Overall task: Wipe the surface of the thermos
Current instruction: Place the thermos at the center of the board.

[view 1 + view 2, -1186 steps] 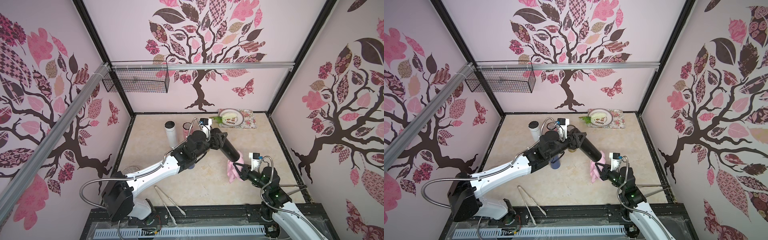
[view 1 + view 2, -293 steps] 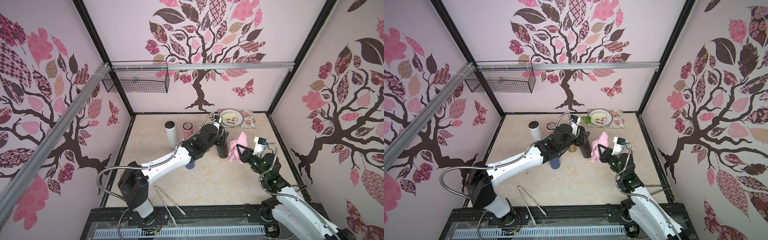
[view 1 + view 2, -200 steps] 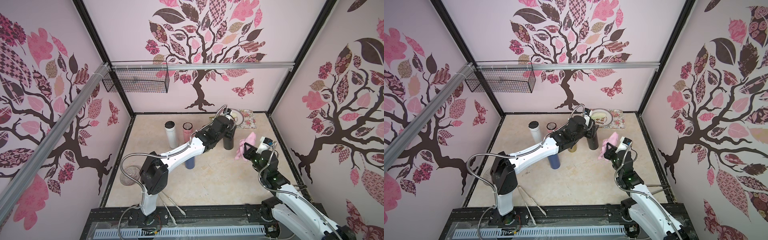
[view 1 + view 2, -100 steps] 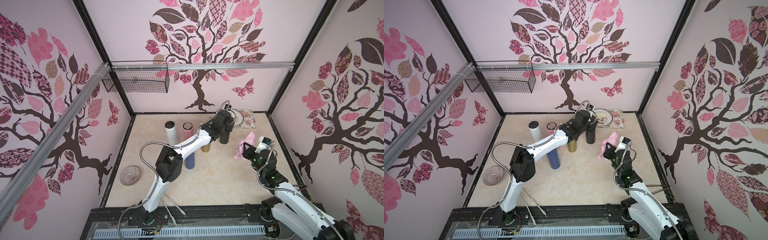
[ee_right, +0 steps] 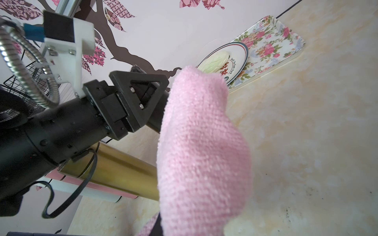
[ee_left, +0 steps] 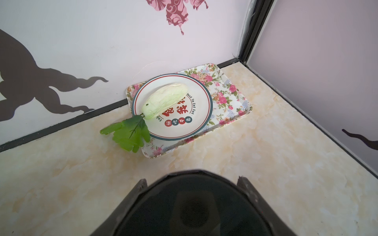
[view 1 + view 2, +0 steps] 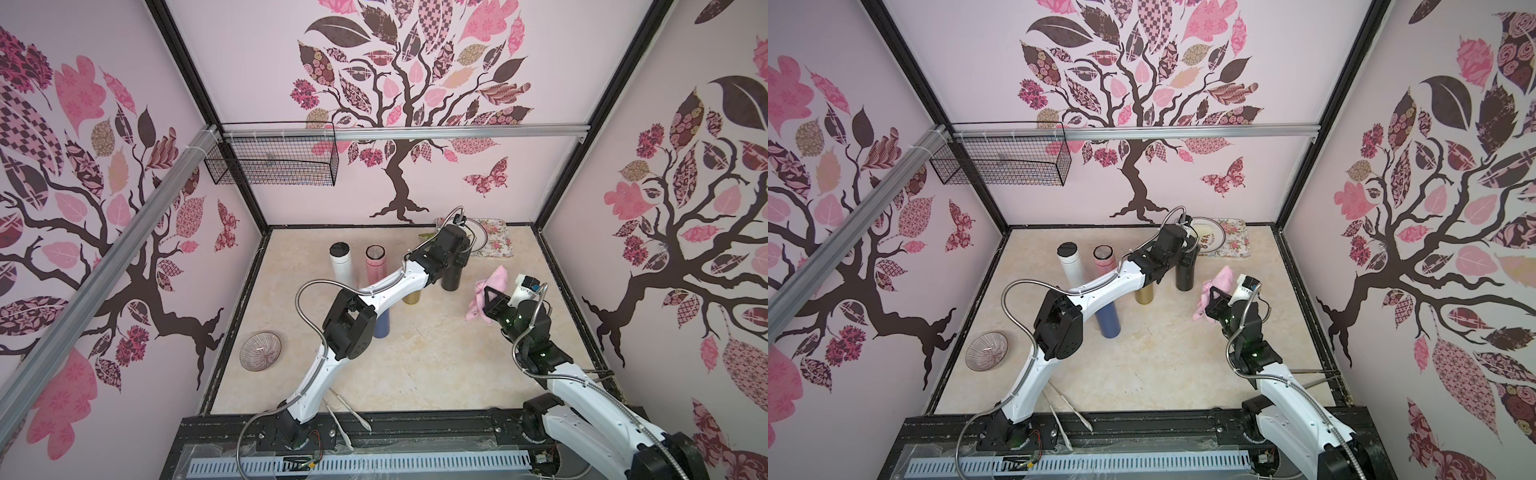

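Black thermos [image 7: 451, 276] stands upright on the tabletop, clear of the row of other flasks. Left gripper [image 7: 457, 259] comes down over its top. In the left wrist view the two fingers [image 6: 248, 190] sit on opposite sides of the dark lid [image 6: 196, 208], clamped onto it.

Right gripper [image 7: 488, 297] is closed on a bunched pink cloth [image 7: 494, 280]. The cloth is held up near the black thermos, on the side away from the other flasks. Both top views show a gap between them, no contact [image 7: 1219, 282]. The middle of the right wrist view is filled by the cloth [image 5: 200, 143].

Gold thermos [image 7: 412, 297] is just beside the black thermos, partly under the left arm. Blue thermos [image 7: 382, 326] is further out past the gold one. Pink thermos [image 7: 375, 266] and white thermos [image 7: 340, 262] stand well apart from the black thermos, beyond the left arm.

Floral tray [image 6: 229, 96] lies behind the black thermos, against the back wall. It carries a plate [image 6: 210, 102].
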`<act>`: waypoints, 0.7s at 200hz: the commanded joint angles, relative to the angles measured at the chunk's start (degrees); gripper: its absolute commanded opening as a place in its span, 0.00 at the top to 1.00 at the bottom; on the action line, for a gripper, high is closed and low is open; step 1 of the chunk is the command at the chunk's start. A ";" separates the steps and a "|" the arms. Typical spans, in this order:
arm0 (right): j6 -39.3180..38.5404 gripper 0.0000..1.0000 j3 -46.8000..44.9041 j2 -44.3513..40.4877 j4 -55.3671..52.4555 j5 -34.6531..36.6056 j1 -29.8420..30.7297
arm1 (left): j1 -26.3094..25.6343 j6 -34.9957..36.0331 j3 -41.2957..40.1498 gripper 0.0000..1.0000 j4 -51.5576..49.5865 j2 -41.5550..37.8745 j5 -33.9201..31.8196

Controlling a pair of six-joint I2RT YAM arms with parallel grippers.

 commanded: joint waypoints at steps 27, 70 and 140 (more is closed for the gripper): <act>0.13 1.00 -0.48 -0.25 1.94 -0.35 -0.27 | -1.12 2.81 2.62 0.50 3.23 -1.02 -2.78; 0.59 1.00 -0.70 0.44 2.59 -1.33 -0.29 | -1.40 3.32 1.39 0.02 3.97 -2.15 -3.04; -0.07 1.00 2.41 0.46 0.13 -3.65 -0.28 | -2.74 4.12 -2.87 0.02 5.13 -10.54 -2.31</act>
